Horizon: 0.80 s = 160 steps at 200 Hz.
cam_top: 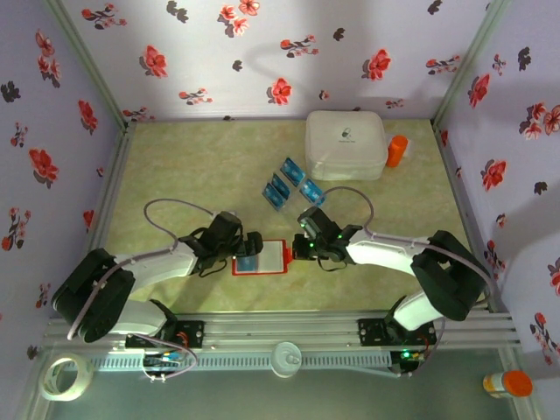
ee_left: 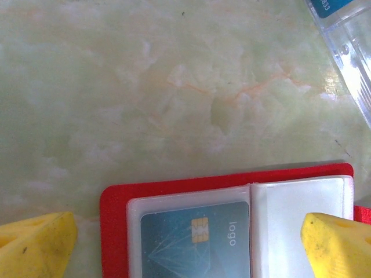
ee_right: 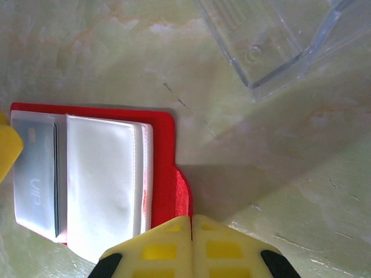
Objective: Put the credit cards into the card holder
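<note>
Arm tips meet over the open card holder (cam_top: 260, 259), low centre of the walled-in worktop (cam_top: 175, 166); credit cards (cam_top: 293, 185) lie above it.
Left wrist: left jaws wide over the holder. Right wrist: right jaws pinched shut on its red cover edge, likely thin and floppy; cards look light, slick.

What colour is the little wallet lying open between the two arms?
The card holder is bright red; the left wrist view shows it best.

L arm (cam_top: 157, 260), jaws spread wide, R arm (cam_top: 385, 252), jaws pressed together
</note>
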Each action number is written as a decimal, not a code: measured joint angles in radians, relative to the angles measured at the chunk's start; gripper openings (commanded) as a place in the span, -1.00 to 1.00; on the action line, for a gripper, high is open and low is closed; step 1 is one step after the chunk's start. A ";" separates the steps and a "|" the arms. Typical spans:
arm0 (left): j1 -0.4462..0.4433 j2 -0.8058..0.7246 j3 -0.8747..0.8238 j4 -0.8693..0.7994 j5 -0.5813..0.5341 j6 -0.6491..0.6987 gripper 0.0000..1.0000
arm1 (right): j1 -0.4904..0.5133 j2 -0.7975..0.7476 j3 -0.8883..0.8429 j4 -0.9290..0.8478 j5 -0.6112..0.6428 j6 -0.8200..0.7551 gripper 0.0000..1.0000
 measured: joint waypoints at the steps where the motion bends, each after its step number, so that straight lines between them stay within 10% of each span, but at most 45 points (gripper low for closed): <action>1: 0.000 0.000 0.000 0.000 0.000 0.000 0.99 | 0.000 0.000 0.000 0.000 0.000 0.000 -1.00; 160: -0.033 -0.049 0.005 0.026 0.006 0.000 1.00 | 0.000 0.000 -0.018 0.031 0.000 0.001 -1.00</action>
